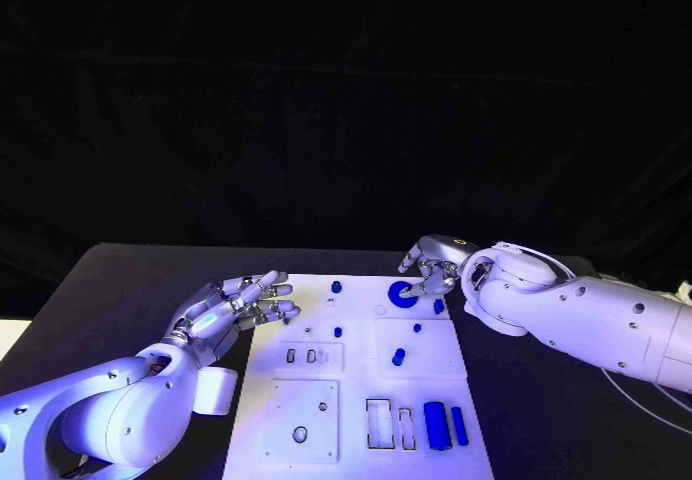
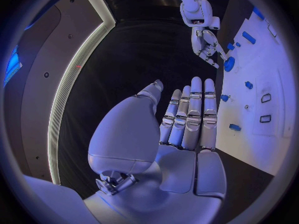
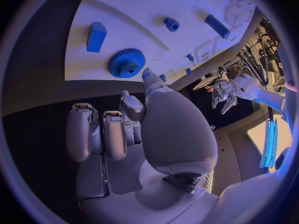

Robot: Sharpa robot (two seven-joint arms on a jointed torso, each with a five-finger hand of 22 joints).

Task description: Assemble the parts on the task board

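The white task board lies in the middle of the black table. A blue gear lies flat near its far right corner, also seen in the right wrist view. My right hand hovers just beside the gear with its fingers curled in, holding nothing; the thumb tip ends close to the gear's rim. My left hand floats at the board's left edge, fingers straight and apart from any part. Small blue pegs and blue blocks sit on the board.
A blue block, a small round piece and a long bar lie on the board nearer than the gear. Empty slots and a hole show at the board's near end. Black table surrounds the board.
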